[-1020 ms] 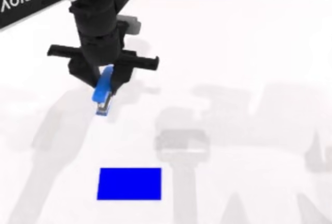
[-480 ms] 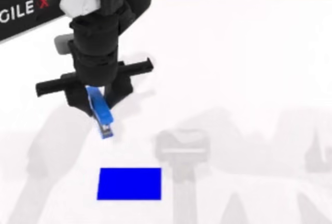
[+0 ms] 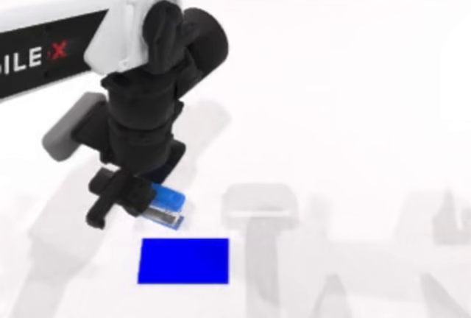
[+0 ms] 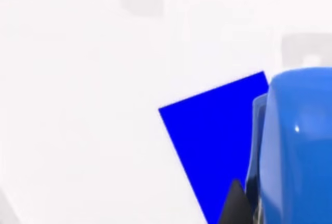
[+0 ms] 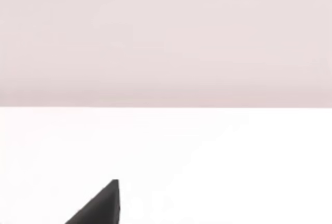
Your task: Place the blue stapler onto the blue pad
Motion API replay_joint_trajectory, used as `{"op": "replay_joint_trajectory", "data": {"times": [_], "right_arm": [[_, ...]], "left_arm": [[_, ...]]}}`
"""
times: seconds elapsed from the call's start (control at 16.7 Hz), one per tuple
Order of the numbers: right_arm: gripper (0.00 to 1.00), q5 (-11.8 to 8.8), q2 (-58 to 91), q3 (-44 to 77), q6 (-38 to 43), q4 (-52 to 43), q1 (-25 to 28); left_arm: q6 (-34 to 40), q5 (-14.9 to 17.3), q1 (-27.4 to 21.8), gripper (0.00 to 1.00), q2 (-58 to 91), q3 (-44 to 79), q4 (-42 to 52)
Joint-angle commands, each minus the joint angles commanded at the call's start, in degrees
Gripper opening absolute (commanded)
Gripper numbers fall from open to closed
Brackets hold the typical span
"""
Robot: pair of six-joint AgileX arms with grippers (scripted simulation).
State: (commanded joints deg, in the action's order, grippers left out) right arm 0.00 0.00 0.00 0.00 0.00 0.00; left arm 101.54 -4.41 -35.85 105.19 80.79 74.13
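The left gripper was clamped on the blue stapler, hanging low over the table just above the upper left edge of the blue pad in the top view. Its black wrist pointed steeply down, with the white forearm reaching in from the top view's left edge. Half a second before, the gripper had been higher up the table, its finger bar lying nearly level and the stapler pointing down toward the pad; since then the arm had travelled toward the pad and the wrist had turned, so the stapler lay almost crosswise, its free end to the right of the fingers. The stapler stuck out from the gripper toward the pad, close to its upper edge but not on it. In the left wrist view the stapler filled one side, with the pad behind it. The right arm was not seen from above; its wrist view showed only a dark fingertip over bare table.
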Motion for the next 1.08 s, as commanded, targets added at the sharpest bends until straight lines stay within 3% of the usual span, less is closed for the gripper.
{"op": "replay_joint_trajectory", "data": {"times": [0.24,0.42,1.08], "right_arm": [[1.0,0.0,0.0,0.0,0.0,0.0,0.0],[1.0,0.0,0.0,0.0,0.0,0.0,0.0],[1.0,0.0,0.0,0.0,0.0,0.0,0.0]], "left_arm": [[16.8,2.3,-2.1,0.0,-3.2,-3.8,-3.9],[23.9,3.8,-3.0,0.0,-5.0,-5.3,-6.6],[25.6,4.2,-3.1,0.0,-3.9,-8.4,-11.6]]}}
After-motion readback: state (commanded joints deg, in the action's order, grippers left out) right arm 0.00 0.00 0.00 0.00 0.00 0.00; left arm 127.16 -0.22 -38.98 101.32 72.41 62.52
